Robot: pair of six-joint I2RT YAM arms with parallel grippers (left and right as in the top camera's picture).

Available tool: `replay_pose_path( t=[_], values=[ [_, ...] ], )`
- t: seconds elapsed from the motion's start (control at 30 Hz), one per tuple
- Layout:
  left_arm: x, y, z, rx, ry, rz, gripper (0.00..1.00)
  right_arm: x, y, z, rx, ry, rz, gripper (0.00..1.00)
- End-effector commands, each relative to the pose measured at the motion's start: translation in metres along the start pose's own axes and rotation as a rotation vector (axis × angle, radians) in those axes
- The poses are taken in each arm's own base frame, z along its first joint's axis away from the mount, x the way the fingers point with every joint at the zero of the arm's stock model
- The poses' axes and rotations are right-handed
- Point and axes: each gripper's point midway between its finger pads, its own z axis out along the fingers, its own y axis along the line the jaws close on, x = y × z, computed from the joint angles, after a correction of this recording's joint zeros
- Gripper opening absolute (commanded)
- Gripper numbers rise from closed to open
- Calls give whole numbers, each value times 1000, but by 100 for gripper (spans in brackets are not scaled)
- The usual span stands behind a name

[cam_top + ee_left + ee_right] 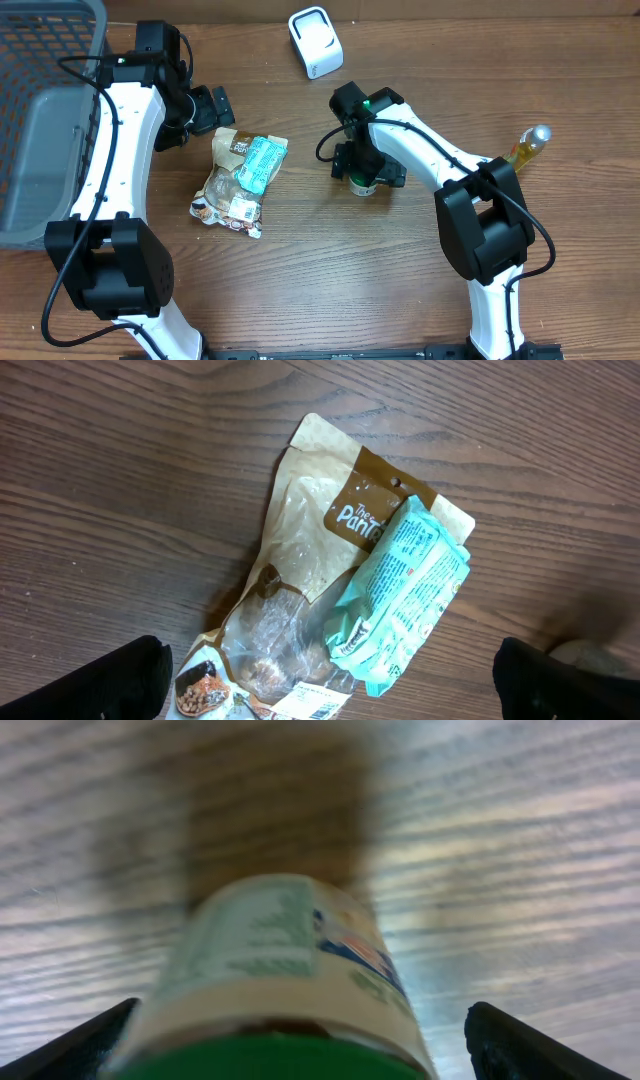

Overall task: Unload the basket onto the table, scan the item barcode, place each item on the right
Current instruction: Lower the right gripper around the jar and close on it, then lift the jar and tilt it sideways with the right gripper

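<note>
Bright, even light cast soft shadows. The right wrist view blurred its jar [280, 970] badly, with glare on the table [520, 830].

place: we read a robot lab staged as a shop checkout | rig: we see a left arm [125, 130] and a right arm [420, 140] over a wood-grain desk [330, 290] | till gear: white scanner [315, 42] at the far edge, grey mesh basket [50, 40] at the left | goods: brown snack pouch [225, 190], teal packet [262, 160], green-lidded jar [362, 186], bottle [527, 145], all in shop packaging
</note>
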Motion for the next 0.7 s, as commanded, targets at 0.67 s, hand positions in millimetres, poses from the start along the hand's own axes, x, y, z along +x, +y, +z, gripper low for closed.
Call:
replay_pose_path(
  t=[0.67],
  values=[
    [3, 2, 4, -10, 12, 15, 100, -5, 2, -12, -21, 0, 11, 98]
  ],
)
